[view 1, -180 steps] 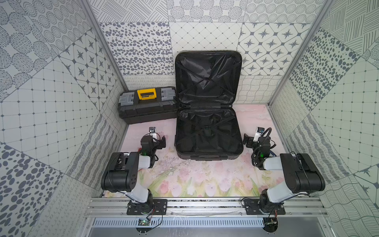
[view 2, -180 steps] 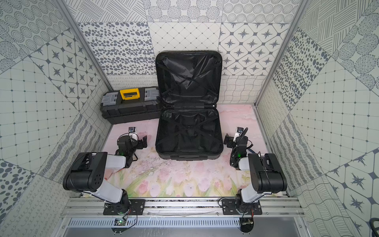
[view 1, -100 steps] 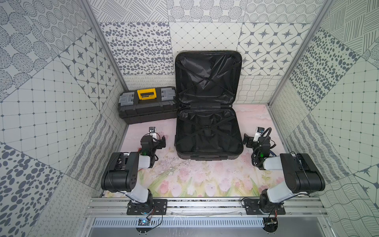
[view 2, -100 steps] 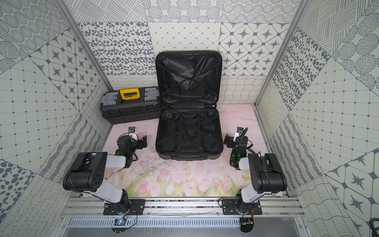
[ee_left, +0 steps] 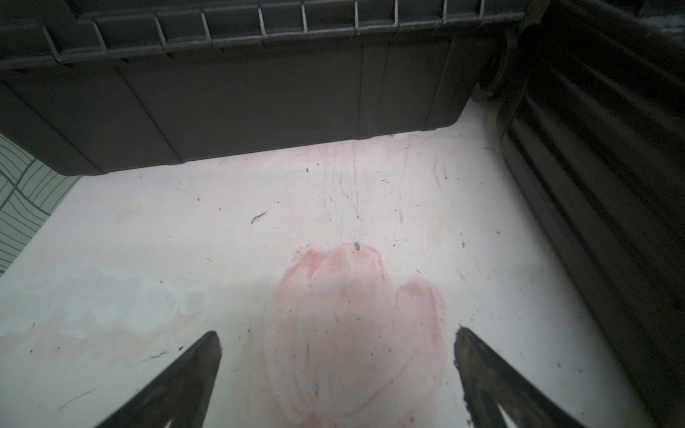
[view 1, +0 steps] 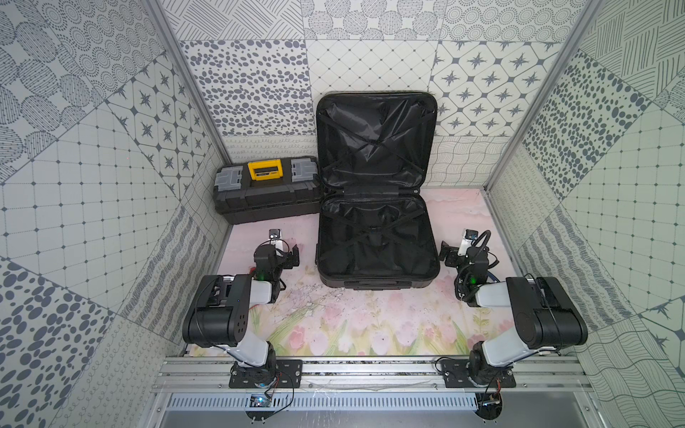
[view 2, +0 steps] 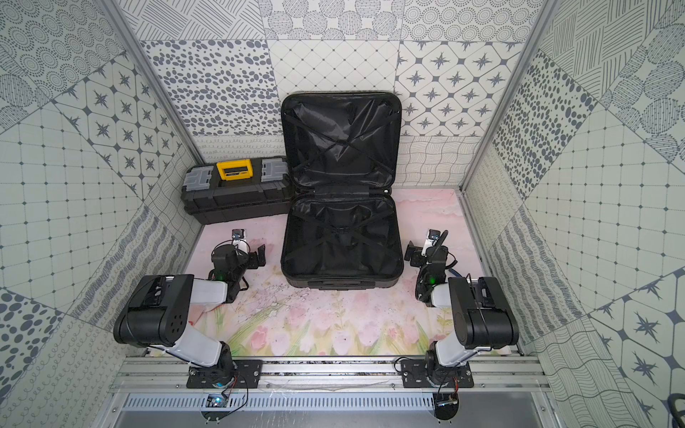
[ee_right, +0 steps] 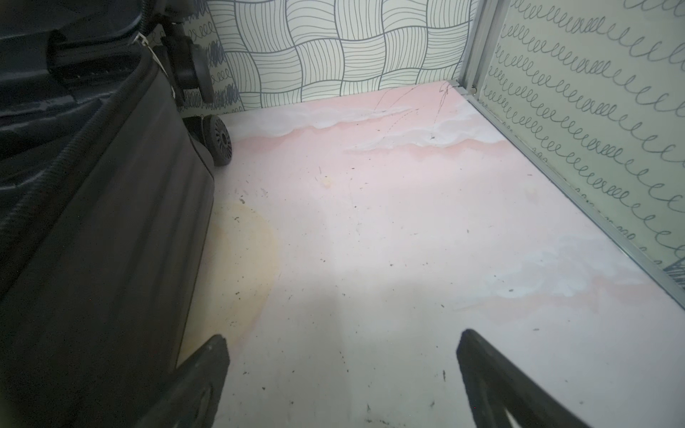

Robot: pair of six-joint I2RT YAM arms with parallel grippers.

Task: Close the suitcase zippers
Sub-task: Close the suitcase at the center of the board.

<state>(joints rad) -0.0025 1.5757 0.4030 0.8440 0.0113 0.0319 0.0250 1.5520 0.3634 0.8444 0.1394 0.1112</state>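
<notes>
At lower frame the left tool (view 1: 288, 255) and right tool (view 1: 449, 255) gape empty, flanking the large black hard-shell suitcase (view 1: 378, 283) at centre. Its lid (view 1: 376, 129) stands open farther up; the thin black zipper track (ee_right: 44, 181) is unzipped, so everything is left.

Suitcase (ee_right: 111, 229) beside wide-spread right pincer (ee_right: 343, 348), wheel (ee_right: 220, 139) on floor

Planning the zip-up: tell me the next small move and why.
Probably raise the right claw to the upright lid and tip it onto the lower shell: the suitcase stands wide open, so it cannot zip yet, and this claw and the left claw sit open and empty beside it.
</notes>
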